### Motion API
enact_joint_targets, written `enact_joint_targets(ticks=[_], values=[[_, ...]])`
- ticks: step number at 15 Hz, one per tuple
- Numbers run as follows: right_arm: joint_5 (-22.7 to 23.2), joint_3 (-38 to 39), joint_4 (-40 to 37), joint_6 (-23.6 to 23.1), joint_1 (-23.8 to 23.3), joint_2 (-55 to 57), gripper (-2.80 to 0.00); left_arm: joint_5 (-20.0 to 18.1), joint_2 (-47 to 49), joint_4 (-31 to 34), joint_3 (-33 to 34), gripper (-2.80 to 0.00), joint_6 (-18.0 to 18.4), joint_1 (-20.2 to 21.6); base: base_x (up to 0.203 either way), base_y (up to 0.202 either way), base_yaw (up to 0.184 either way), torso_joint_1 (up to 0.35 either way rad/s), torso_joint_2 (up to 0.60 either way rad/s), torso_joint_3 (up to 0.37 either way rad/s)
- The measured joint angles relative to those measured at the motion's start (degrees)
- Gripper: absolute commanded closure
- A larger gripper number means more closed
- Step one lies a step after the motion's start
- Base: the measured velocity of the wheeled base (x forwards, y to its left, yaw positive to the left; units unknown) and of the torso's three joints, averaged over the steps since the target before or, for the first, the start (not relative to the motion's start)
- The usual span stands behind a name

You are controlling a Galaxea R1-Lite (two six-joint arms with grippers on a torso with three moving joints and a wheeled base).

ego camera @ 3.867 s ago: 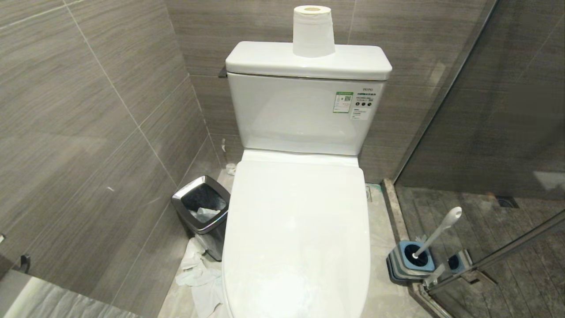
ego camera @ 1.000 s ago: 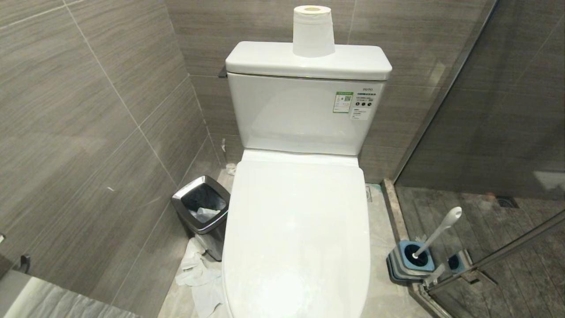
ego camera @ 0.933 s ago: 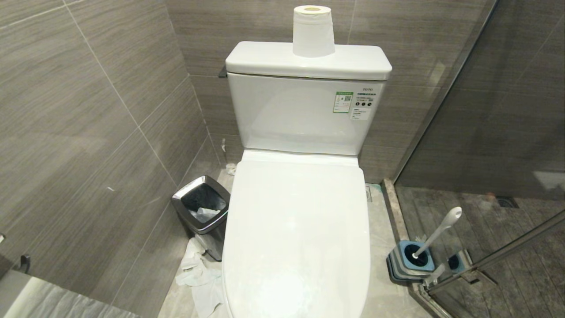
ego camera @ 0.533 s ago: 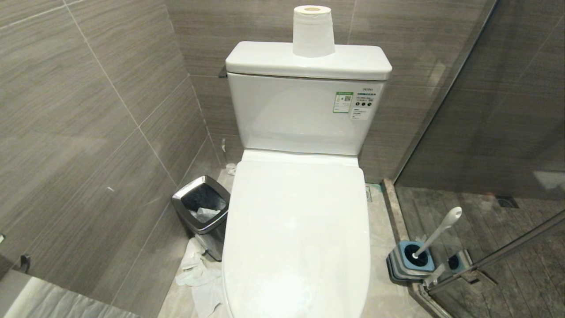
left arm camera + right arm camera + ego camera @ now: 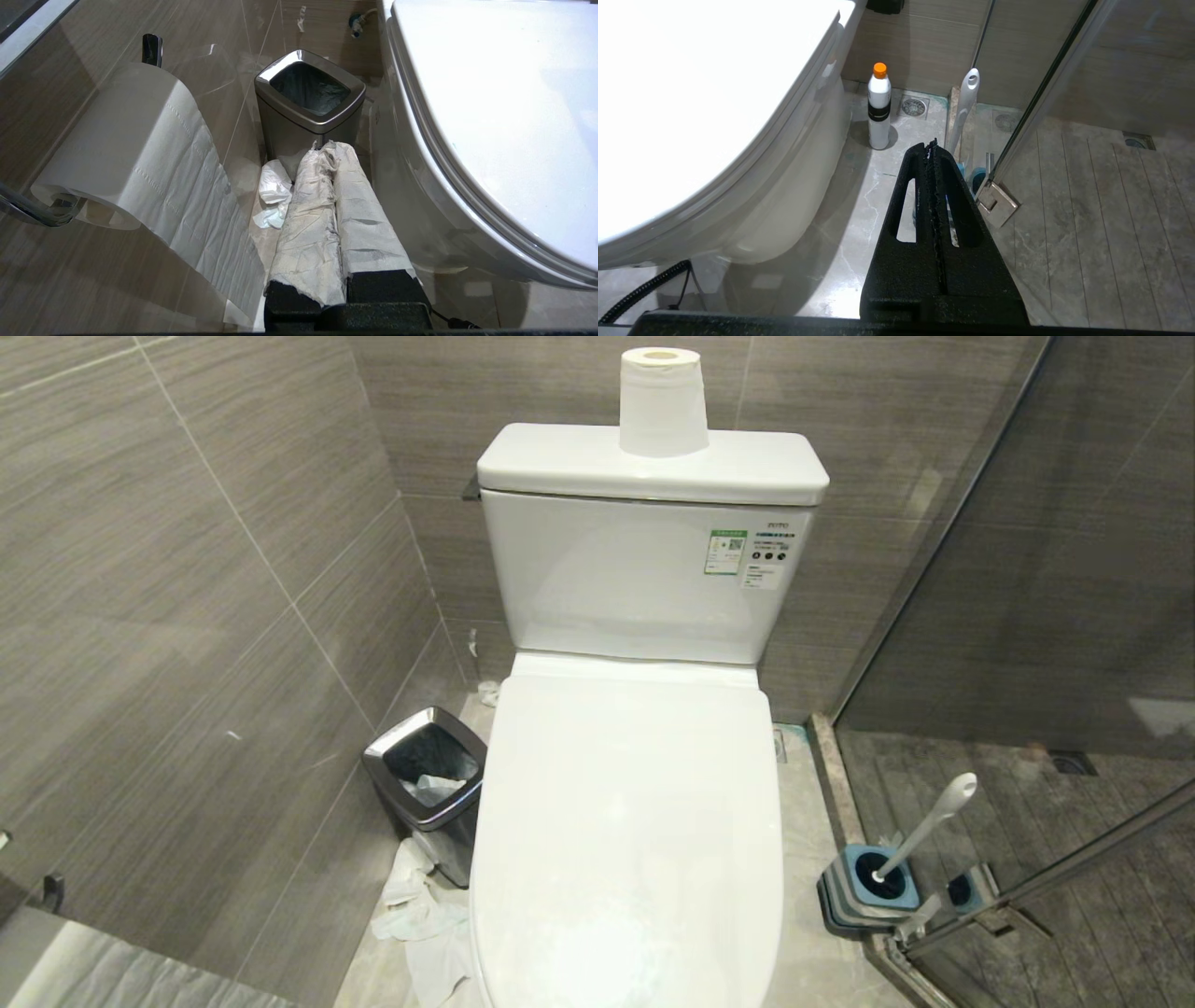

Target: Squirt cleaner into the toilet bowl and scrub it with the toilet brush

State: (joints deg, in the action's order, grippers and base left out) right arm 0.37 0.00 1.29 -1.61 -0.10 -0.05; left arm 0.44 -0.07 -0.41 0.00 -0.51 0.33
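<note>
- My left gripper (image 5: 332, 149), fingers wrapped in white paper, is pressed together and empty, low beside the toilet bowl (image 5: 420, 196), near the steel bin (image 5: 308, 93).
- My right gripper (image 5: 931, 147) is pressed together on nothing, low on the other side.
- The bowl's lid (image 5: 625, 821) is down.
- The toilet brush (image 5: 924, 826) leans in its blue-and-grey holder (image 5: 864, 891) by the glass door (image 5: 1045, 93).
- A white bottle (image 5: 879, 109) with an orange cap stands on the floor beside the bowl.

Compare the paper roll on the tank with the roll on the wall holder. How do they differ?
The roll on the tank stands upright on end, fully wound. The roll on the wall holder lies sideways on a chrome bar, a long sheet hanging loose down the wall. Both are plain white paper.
</note>
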Motion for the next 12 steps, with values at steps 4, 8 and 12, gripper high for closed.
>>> enact_joint_targets(ticks=[4,8,12], values=[[0.4,0.0,0.0,-0.4,0.0,0.0,0.0,0.0,0.0,0.0,0.0,0.0,0.0,0.0,0.0,0.0,0.0,0.0,0.0,0.0],[0.3,0.0,0.0,-0.4,0.0,0.0,0.0,0.0,0.0,0.0,0.0,0.0,0.0,0.0,0.0,0.0,0.0,0.0,0.0,0.0],[0.1,0.0,0.0,0.0,0.0,0.0,0.0,0.0,0.0,0.0,0.0,0.0,0.0,0.0,0.0,0.0,0.0,0.0,0.0,0.0]])
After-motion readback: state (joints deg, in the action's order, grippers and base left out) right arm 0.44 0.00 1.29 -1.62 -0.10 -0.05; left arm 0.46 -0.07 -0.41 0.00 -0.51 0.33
